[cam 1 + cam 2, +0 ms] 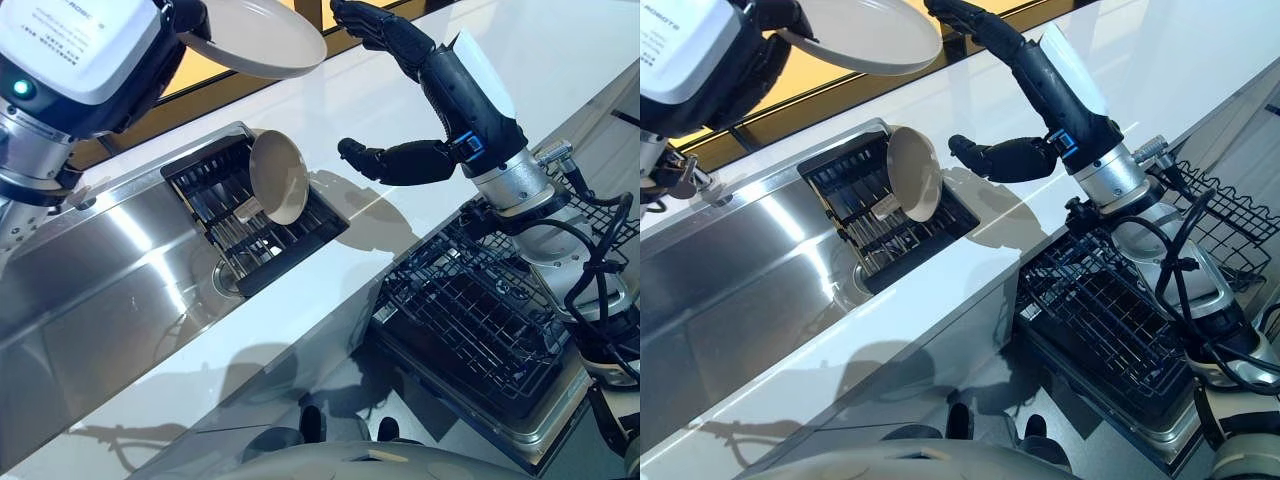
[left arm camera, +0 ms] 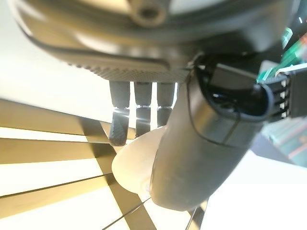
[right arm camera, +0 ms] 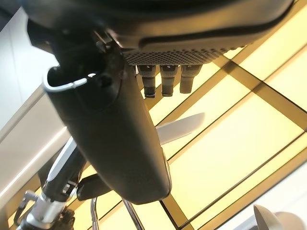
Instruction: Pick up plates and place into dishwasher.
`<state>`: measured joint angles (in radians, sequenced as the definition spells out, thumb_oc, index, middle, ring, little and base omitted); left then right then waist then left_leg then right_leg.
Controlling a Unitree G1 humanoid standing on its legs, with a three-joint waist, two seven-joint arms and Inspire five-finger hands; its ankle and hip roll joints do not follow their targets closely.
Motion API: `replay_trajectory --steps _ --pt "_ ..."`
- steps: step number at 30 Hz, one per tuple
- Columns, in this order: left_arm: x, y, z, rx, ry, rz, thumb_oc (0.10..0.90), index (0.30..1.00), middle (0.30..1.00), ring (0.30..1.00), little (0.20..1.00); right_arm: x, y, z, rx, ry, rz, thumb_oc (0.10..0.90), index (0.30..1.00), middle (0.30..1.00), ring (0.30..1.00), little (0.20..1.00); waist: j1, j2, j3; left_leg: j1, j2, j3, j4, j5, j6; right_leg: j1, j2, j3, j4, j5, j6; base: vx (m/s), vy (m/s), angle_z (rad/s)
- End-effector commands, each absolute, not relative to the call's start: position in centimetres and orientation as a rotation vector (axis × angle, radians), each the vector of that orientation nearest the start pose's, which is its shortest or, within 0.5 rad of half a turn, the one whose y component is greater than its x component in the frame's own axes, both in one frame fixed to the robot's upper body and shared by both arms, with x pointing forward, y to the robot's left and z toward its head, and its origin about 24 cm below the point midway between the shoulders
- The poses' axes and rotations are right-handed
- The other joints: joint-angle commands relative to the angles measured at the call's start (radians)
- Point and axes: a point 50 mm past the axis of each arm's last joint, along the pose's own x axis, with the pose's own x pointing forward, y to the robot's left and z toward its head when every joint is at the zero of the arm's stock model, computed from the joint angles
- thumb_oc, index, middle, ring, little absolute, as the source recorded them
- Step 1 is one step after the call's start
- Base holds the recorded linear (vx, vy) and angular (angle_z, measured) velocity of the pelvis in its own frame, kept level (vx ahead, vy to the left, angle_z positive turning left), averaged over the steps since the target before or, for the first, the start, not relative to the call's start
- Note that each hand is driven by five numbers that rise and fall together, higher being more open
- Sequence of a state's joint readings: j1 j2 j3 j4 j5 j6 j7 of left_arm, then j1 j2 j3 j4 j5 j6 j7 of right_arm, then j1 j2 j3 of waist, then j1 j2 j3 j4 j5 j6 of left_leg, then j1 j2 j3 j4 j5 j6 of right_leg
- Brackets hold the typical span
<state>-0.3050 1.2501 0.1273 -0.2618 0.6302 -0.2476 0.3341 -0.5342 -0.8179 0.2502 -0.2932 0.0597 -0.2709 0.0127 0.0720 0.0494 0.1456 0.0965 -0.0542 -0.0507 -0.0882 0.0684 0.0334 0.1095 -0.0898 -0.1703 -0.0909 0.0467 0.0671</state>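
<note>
Two plates face you: one (image 1: pixel 262 36) is held up by your left hand (image 1: pixel 185 18) well above the sink rack (image 1: pixel 255 215), fingers (image 2: pixel 120 115) and thumb pinching its rim; the other (image 1: pixel 280 177) stands on edge in that rack. Your right hand (image 1: pixel 440 95) hovers over the counter (image 1: pixel 420 230) just beyond the rack, fingers spread and holding nothing. The dishwasher basket (image 1: pixel 480 310) sits below the counter's near edge.

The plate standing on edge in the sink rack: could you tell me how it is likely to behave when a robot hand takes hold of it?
The plate looks rigid and glossy, so it may slip in a pinch. It stands tilted on edge in the dark rack, so a nudge could tip it. It appears ceramic, so probably breakable against the steel sink.
</note>
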Motion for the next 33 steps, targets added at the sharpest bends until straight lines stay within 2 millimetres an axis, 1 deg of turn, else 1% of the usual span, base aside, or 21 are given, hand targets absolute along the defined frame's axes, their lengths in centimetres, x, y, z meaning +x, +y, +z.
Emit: replay_trajectory --steps 1,3,7,10,15,18,19,20,21,22,26,27,29,33 --pt "23.8 24.3 33.1 1.627 -1.119 0.377 0.1 0.3 0.3 0.3 0.2 24.8 -12.8 29.3 -0.724 -1.182 0.427 0.8 0.9 0.9 0.9 0.9 -0.011 -0.011 -0.114 0.037 -0.037 0.006 0.008 -0.132 0.005 0.003 0.105 -0.003 0.106 -0.155 -0.017 0.0 0.0 0.0" --pt "24.1 23.8 32.6 1.604 -1.113 0.34 0.1 0.3 0.3 0.3 0.2 24.7 -12.3 29.0 -0.732 -1.192 0.449 0.8 0.9 0.9 0.9 0.9 -0.012 -0.012 -0.114 0.038 -0.037 0.008 0.007 -0.132 0.006 0.003 0.106 0.001 0.109 -0.157 -0.017 0.02 0.031 0.0" --pt "24.6 22.8 32.2 1.553 -1.106 0.274 0.1 0.3 0.3 0.3 0.2 24.4 -11.4 28.9 -0.771 -1.216 0.477 0.8 0.9 0.9 0.9 0.9 -0.014 -0.015 -0.112 0.038 -0.036 0.01 0.008 -0.131 0.008 0.001 0.106 0.005 0.117 -0.161 -0.017 0.01 0.017 0.0" --pt "25.0 22.2 32.0 1.505 -1.087 0.211 0.1 0.3 0.3 0.3 0.2 24.3 -11.2 29.1 -0.793 -1.255 0.436 0.8 0.9 0.9 0.9 0.9 -0.016 -0.017 -0.11 0.04 -0.037 0.009 0.008 -0.131 0.01 0.001 0.108 0.01 0.122 -0.163 -0.018 0.0 0.0 0.0" --pt "25.3 21.7 31.7 1.453 -1.072 0.156 0.1 0.3 0.3 0.3 0.2 24.1 -10.9 29.5 -0.853 -1.326 0.346 0.8 0.9 0.9 0.9 0.9 -0.016 -0.016 -0.106 0.034 -0.041 0.005 0.014 -0.126 0.013 -0.005 0.108 0.018 0.127 -0.156 -0.019 0.0 0.0 0.0" --pt "25.3 21.3 31.6 1.411 -1.082 0.117 0.1 0.3 0.3 0.3 0.2 24.2 -10.9 29.5 -0.909 -1.331 0.332 0.8 0.9 0.9 0.9 0.9 -0.018 -0.016 -0.103 0.034 -0.043 0.0 0.014 -0.126 0.016 -0.008 0.109 0.024 0.131 -0.155 -0.019 0.0 0.0 0.0" --pt "25.2 21.1 31.6 1.379 -1.091 0.089 0.1 0.3 0.3 0.3 0.2 24.3 -10.9 29.6 -0.921 -1.318 0.332 0.762 0.867 0.867 0.867 0.862 -0.018 -0.017 -0.103 0.035 -0.043 -0.001 0.014 -0.125 0.016 -0.007 0.11 0.025 0.132 -0.156 -0.019 0.0 0.0 0.0" --pt "25.1 20.8 31.6 1.352 -1.107 0.068 0.1 0.3 0.3 0.3 0.2 24.5 -11.0 29.6 -0.925 -1.295 0.333 0.446 0.596 0.596 0.596 0.546 -0.018 -0.018 -0.103 0.034 -0.043 -0.001 0.014 -0.124 0.016 -0.008 0.11 0.025 0.134 -0.157 -0.02 0.0 0.0 0.0" --pt "25.0 20.6 31.6 1.323 -1.121 0.043 0.1 0.3 0.3 0.3 0.2 24.6 -11.1 29.5 -0.926 -1.275 0.332 0.446 0.596 0.596 0.596 0.546 -0.019 -0.019 -0.101 0.035 -0.043 -0.002 0.013 -0.124 0.016 -0.008 0.11 0.025 0.136 -0.158 -0.02 0.0 0.0 0.0" --pt "24.8 20.4 31.6 1.29 -1.139 0.023 0.1 0.3 0.3 0.3 0.2 24.8 -11.2 29.4 -0.931 -1.257 0.333 0.1 0.3 0.3 0.3 0.2 -0.02 -0.019 -0.101 0.034 -0.042 -0.002 0.013 -0.124 0.016 -0.009 0.11 0.026 0.138 -0.159 -0.02 0.0 0.0 0.0" --pt "23.8 19.5 31.4 1.201 -1.257 -0.011 0.1 0.3 0.3 0.3 0.2 25.7 -12.0 28.5 -0.942 -1.151 0.313 0.1 0.3 0.3 0.3 0.2 -0.023 -0.022 -0.102 0.034 -0.04 -0.003 0.009 -0.122 0.014 -0.01 0.112 0.027 0.14 -0.162 -0.022 0.02 0.013 0.06" --pt "23.7 19.5 31.4 1.19 -1.267 -0.018 0.1 0.3 0.3 0.3 0.2 25.8 -12.1 28.4 -0.941 -1.139 0.309 0.1 0.3 0.3 0.3 0.2 -0.023 -0.022 -0.105 0.038 -0.039 -0.005 0.005 -0.128 0.014 -0.006 0.112 0.029 0.139 -0.17 -0.021 0.05 0.008 0.08" --pt "23.0 19.1 31.3 1.143 -1.328 -0.038 0.1 0.3 0.3 0.3 0.2 26.3 -12.6 27.9 -0.938 -1.094 0.288 0.1 0.3 0.3 0.3 0.2 -0.024 -0.024 -0.106 0.037 -0.038 -0.007 0.004 -0.127 0.011 -0.005 0.112 0.027 0.139 -0.171 -0.022 0.03 0.007 0.07" --pt "22.2 18.4 31.2 1.073 -1.392 -0.096 0.1 0.3 0.3 0.3 0.2 26.8 -13.1 27.4 -0.93 -1.047 0.257 0.1 0.3 0.3 0.3 0.2 -0.024 -0.026 -0.108 0.035 -0.039 -0.01 0.002 -0.127 0.01 -0.006 0.11 0.022 0.139 -0.172 -0.022 0.0 0.008 0.12"
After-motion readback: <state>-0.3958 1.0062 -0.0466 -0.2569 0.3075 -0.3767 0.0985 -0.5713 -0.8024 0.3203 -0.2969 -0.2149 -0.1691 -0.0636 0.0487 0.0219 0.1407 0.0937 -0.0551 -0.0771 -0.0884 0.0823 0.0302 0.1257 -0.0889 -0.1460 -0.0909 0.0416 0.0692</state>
